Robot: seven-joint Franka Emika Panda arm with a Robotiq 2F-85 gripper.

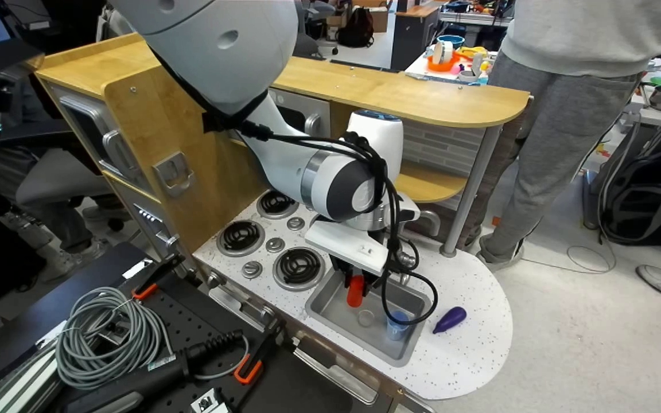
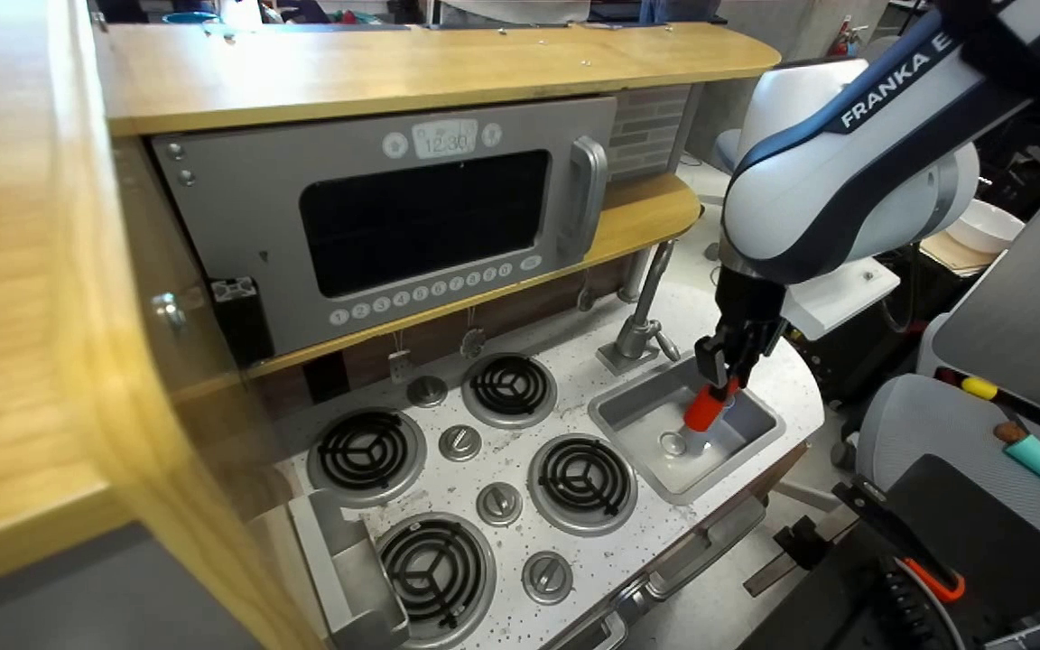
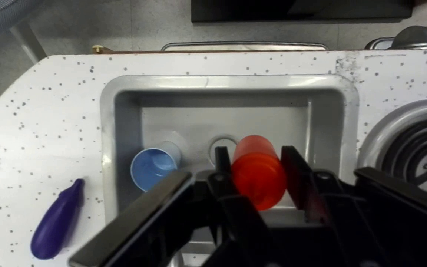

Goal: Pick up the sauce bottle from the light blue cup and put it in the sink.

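Observation:
The red sauce bottle [image 3: 258, 178] is between my two fingers, with both touching its sides. My gripper [image 3: 256, 157] is shut on it. The bottle hangs tilted over the sink [image 3: 228, 82], seen in both exterior views as the bottle [image 1: 355, 292] and the bottle [image 2: 706, 409] below the gripper [image 2: 726, 375]. It appears apart from the sink floor; the exact height is hard to tell. The light blue cup [image 3: 153, 167] stands upright inside the sink, left of the bottle in the wrist view. The cup [image 1: 397, 327] shows in an exterior view, partly behind a cable.
A purple toy eggplant [image 3: 58, 220] lies on the speckled counter beside the sink. The faucet [image 2: 642, 334] stands at the sink's back edge. Several burners [image 2: 583, 485] and knobs are on the other side. A wooden shelf [image 1: 422, 103] and a microwave [image 2: 430, 217] rise behind.

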